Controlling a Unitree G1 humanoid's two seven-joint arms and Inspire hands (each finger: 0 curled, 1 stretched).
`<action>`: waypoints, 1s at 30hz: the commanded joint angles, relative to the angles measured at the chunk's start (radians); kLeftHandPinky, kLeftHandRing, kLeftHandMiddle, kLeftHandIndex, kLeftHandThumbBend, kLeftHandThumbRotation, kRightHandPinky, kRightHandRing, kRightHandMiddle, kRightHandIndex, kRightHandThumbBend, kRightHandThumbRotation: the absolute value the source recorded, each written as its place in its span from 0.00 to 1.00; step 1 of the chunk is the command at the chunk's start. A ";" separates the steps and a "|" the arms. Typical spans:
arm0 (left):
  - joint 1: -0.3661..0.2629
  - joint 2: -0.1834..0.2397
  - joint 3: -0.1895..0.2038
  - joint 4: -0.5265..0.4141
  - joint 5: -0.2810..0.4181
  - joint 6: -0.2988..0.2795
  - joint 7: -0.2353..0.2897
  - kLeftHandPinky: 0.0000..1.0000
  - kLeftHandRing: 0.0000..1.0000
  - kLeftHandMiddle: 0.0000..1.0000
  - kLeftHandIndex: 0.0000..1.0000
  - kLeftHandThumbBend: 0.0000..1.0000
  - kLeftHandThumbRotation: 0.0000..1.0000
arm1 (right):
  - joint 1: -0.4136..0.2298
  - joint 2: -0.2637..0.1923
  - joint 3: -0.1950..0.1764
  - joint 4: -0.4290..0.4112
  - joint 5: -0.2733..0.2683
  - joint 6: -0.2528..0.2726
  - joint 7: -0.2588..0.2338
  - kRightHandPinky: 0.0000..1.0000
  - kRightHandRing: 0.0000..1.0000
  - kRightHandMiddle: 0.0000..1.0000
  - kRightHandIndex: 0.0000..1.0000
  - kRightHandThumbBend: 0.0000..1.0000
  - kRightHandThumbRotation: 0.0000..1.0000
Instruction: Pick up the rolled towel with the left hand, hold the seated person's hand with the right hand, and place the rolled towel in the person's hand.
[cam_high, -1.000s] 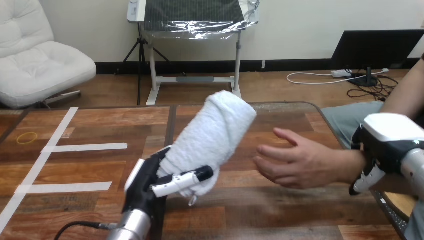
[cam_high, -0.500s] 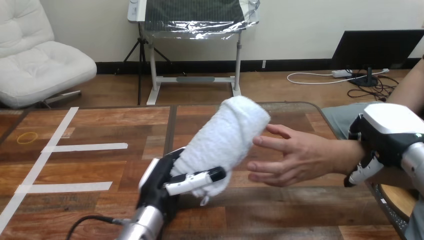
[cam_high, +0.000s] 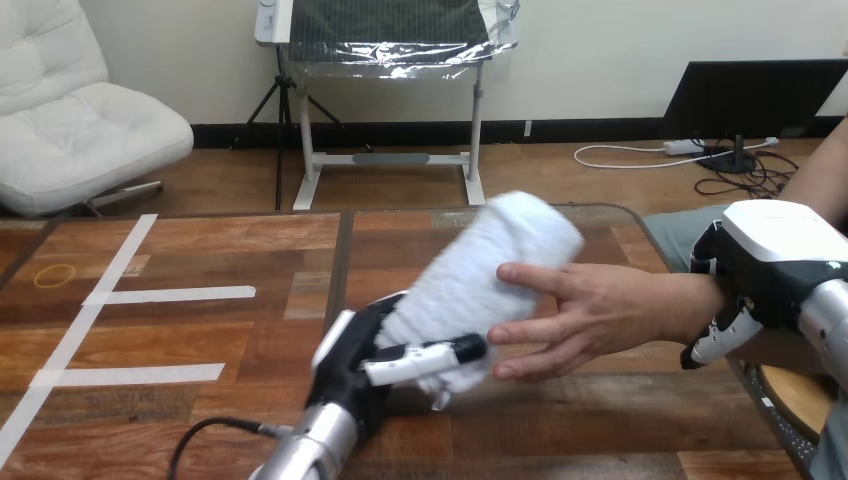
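Here, the left hand (cam_high: 385, 350) reaches up from the near edge on its silver forearm (cam_high: 303, 455). It is angled toward the far right, with its palm against the rolled towel (cam_high: 495, 265). Its black-and-white fingers (cam_high: 425, 355) are curled across the towel's near end and clamp it to the palm.

The towel is held clear of the table. It is a thick white cylinder of soft, nubby terry cloth that slants from the robot's grip up toward the far right, and its rounded far end is the highest part.

The person's hand (cam_high: 590, 310) comes in from the right with its fingers spread. Its fingertips rest against the towel's right side, one across the upper part and the others lower down, close to the robot's fingertips.

The right hand (cam_high: 775, 265) sits at the right edge, its smooth white shell facing up and its black body over the person's wrist (cam_high: 700, 305). One jointed finger (cam_high: 715, 340) bends down and under the near side of the wrist, so this hand is closed round it.

The table (cam_high: 200, 235) is made of glossy brown wooden planks with visible grain. White tape strips (cam_high: 170, 295) cross its left part, and a thin yellow ring (cam_high: 53, 275) lies flat at the far left.
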 joint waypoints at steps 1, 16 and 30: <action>-0.110 -0.023 -0.012 0.002 0.010 -0.056 -0.005 0.33 0.34 0.37 0.43 0.66 0.00 | -0.033 0.014 -0.027 -0.037 0.002 0.010 -0.018 0.12 0.20 0.30 0.36 0.73 0.00; -0.135 -0.038 -0.041 0.004 0.028 -0.055 -0.023 0.33 0.33 0.36 0.42 0.65 0.00 | -0.033 0.019 -0.036 -0.027 0.021 -0.023 -0.039 0.11 0.18 0.27 0.33 0.75 0.00; -0.144 -0.062 -0.048 -0.001 0.009 -0.032 -0.048 0.36 0.34 0.35 0.42 0.65 0.00 | -0.037 0.024 -0.038 -0.014 0.024 -0.024 -0.034 0.11 0.18 0.27 0.33 0.74 0.00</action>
